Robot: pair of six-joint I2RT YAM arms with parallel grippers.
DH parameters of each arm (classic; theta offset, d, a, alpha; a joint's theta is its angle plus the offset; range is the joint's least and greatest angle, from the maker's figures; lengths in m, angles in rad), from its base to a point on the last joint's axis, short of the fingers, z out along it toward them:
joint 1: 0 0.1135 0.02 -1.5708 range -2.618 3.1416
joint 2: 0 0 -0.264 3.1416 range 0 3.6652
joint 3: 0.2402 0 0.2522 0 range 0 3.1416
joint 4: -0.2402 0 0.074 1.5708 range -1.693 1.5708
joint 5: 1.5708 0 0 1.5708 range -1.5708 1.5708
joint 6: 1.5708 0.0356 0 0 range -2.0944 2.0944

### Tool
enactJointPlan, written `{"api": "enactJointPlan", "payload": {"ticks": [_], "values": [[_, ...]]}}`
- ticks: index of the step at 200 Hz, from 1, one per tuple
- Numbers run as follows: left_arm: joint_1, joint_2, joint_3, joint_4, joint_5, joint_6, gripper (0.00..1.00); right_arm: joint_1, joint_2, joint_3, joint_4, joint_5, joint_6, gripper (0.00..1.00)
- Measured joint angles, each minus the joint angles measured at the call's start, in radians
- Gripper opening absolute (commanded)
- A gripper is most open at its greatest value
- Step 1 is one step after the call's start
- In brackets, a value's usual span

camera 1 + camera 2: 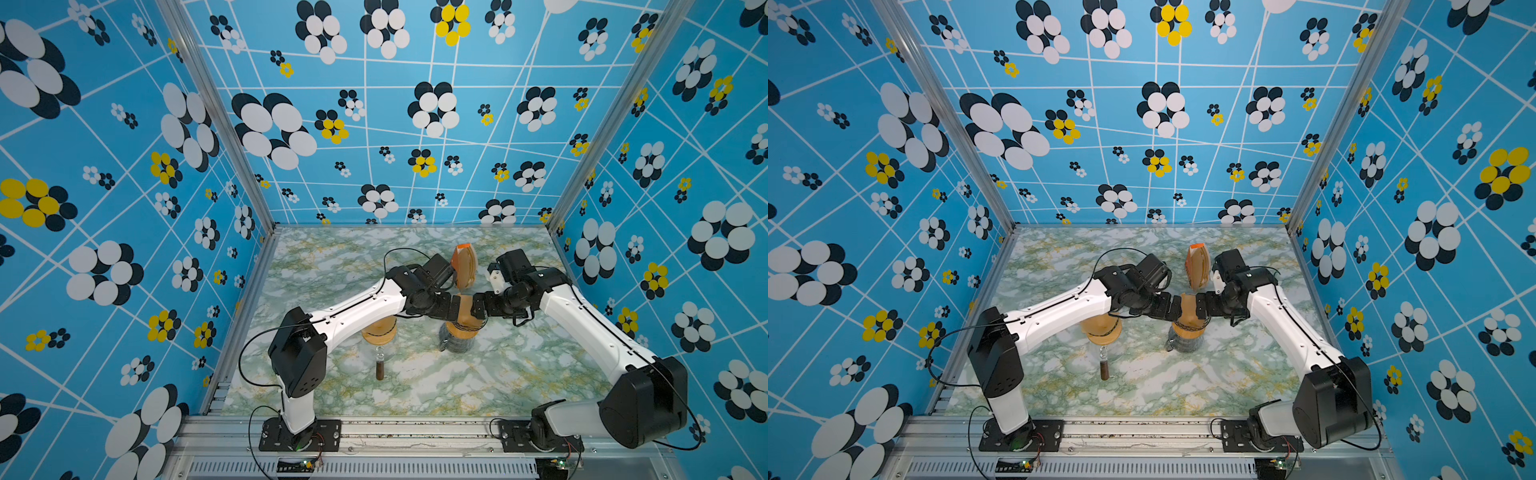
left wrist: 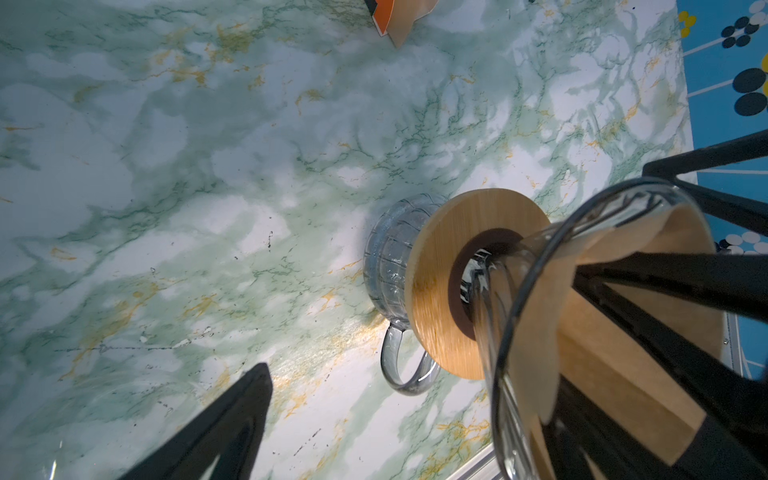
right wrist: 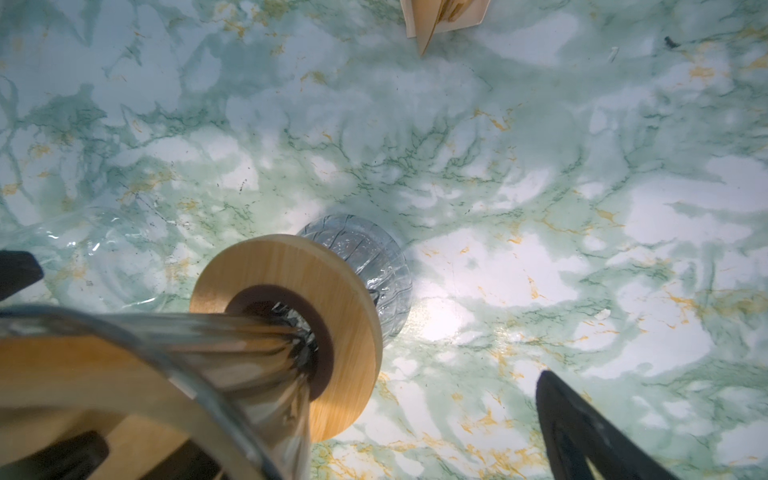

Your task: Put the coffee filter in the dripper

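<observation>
Seemingly the coffee filter was lodged inside the dripper, near the middle of the table, though judged not fully seated; the left hand and right hand, both spread wide, were yet to be withdrawn.

The counter is pale green and white like marble, with thin dark green lines and little yellow streaks. The walls are bright blue with crossing white lines and flowers made of white, black and yellow ovals. The left arm and the right arm are white with black joints. The coffee filter is light brown. The dripper is clear glass. Its wooden ring is honey yellow with a dark brown middle. The jug is clear and greyish. The filter pack is tan with an orange top.
</observation>
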Motion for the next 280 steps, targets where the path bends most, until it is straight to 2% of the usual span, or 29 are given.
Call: {"api": "enactJointPlan", "payload": {"ticks": [180,228,280], "values": [[0.0,0.039,-0.005,0.011,-0.015,0.0,0.99,-0.032,-0.015,-0.021,0.007,-0.006,0.032,0.95],[0.0,0.039,-0.005,0.006,-0.015,0.0,0.99,-0.045,-0.089,-0.021,0.055,-0.106,0.024,0.95],[0.0,0.057,0.023,-0.002,-0.013,0.0,0.99,-0.045,-0.09,-0.023,0.057,-0.178,0.01,0.95]]}}
